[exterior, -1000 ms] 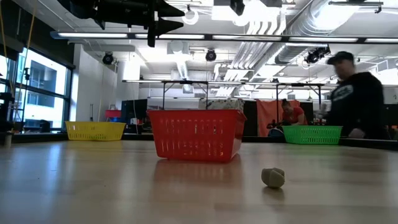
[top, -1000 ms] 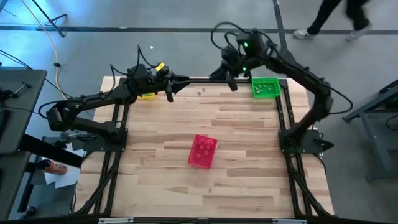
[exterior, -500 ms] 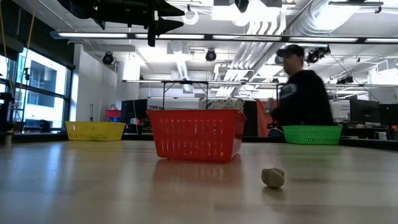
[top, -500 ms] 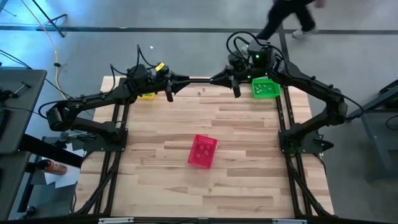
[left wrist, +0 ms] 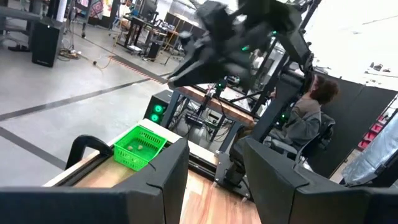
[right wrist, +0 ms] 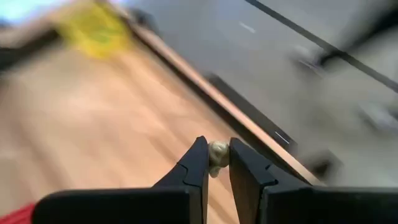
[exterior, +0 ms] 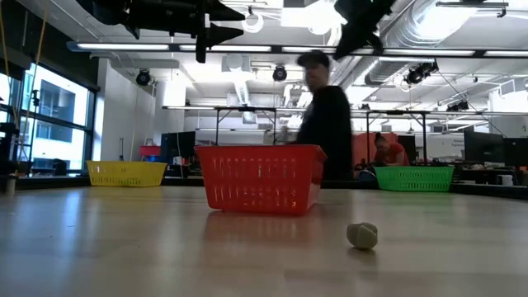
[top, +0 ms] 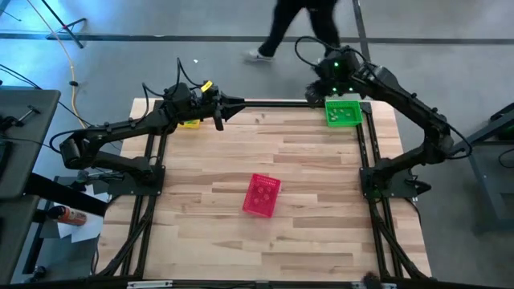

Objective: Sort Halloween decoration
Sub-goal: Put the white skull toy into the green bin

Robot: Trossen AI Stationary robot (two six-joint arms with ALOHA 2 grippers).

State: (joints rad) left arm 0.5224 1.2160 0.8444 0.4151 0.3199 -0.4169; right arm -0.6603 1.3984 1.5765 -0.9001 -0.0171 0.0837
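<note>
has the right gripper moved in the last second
Yes. In the high view the right gripper, shut on a small pale trinket, has swung from left of the green basket to its back left corner.

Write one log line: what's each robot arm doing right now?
right pincer: shut on pale trinket, near green basket | left pincer: open, near yellow basket

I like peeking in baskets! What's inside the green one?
The green basket holds a few tiny pale trinkets on its bottom. The right gripper, pinching another small trinket, hangs by its rim. The walls hide the corners.
</note>
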